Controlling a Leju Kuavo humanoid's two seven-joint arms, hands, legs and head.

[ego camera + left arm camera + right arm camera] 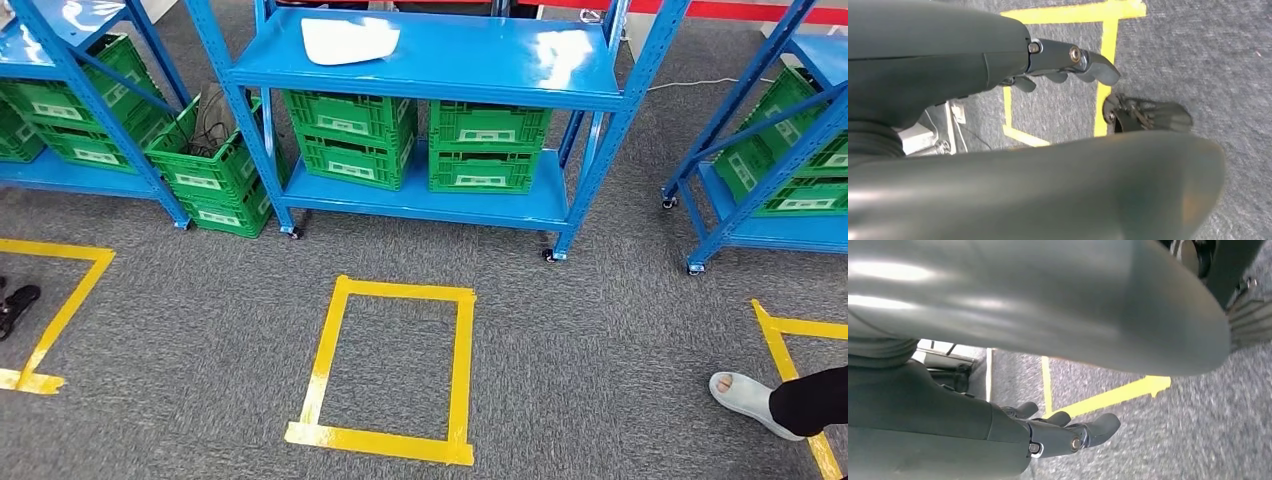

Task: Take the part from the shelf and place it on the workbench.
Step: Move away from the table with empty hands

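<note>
Ahead, your white part (349,40) lies on the far blue shelf (440,60); left hand (1068,62) and right hand (1063,432) hang empty, fingers loosely apart.

1. Grey carpet floor (600,340) runs across the whole room.
2. Yellow tape rectangle (385,365) is marked on the carpet, more yellow tape outlines (60,300) at the left and right edges.
3. Blue metal shelving (430,60) on castors stands behind, light glaring off its top board.
4. Green crates (420,140) sit on the lower board, more on the side racks.
</note>
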